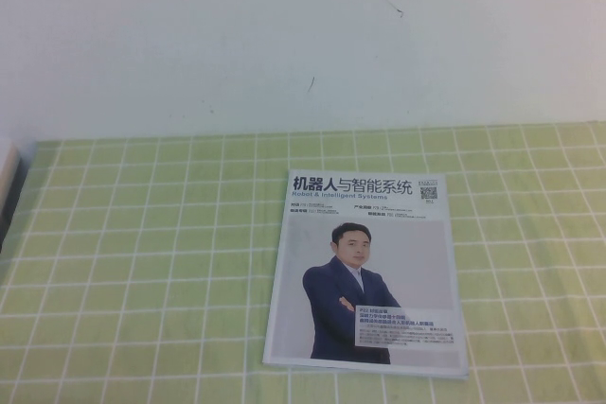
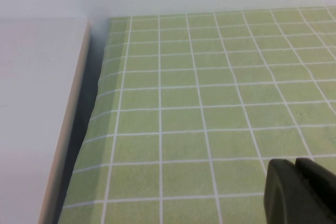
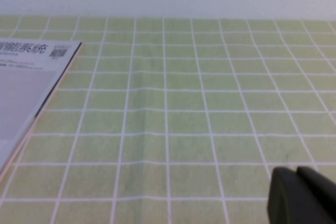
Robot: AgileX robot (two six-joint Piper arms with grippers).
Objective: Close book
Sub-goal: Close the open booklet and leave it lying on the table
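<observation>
A magazine (image 1: 369, 276) lies shut and flat on the green checked cloth, front cover up, showing a man in a dark suit under Chinese title lettering. Its top corner with a QR code (image 3: 31, 72) shows in the right wrist view. Neither arm appears in the high view. My left gripper (image 2: 295, 169) hovers low over bare cloth near the table's left edge, its dark fingers pressed together with nothing between them. My right gripper (image 3: 295, 174) is likewise shut and empty, over bare cloth to the right of the magazine.
The green checked cloth (image 1: 142, 262) covers the table up to a white wall (image 1: 284, 35). A white board (image 2: 37, 114) runs along the table's left edge, with a dark gap beside it.
</observation>
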